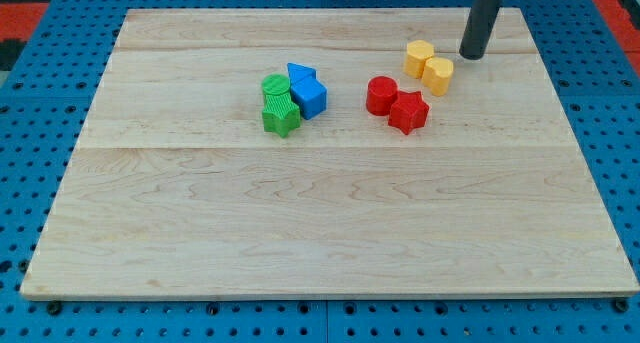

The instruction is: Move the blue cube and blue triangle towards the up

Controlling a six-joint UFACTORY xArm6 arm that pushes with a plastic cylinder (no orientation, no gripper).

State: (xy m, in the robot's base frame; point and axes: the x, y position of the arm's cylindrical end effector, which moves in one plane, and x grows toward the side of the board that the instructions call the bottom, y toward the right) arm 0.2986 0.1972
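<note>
Near view's top right: my tip (472,55) beside yellow blocks (429,66) | no jaws | blue cube (309,97) touching blue triangle (298,75)

You are looking at nothing readable here: no text, label, brand, number or sign is showing on any surface.

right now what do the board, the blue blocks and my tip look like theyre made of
The board looks like pale wood: grain lines and plank seams show, with a smooth, matte finish. The blue cube and blue triangle look like moulded plastic, with solid, even colour and a slight sheen. My tip, right of the yellow blocks, is dark and matte, perhaps rubber or plastic; unclear.
</note>
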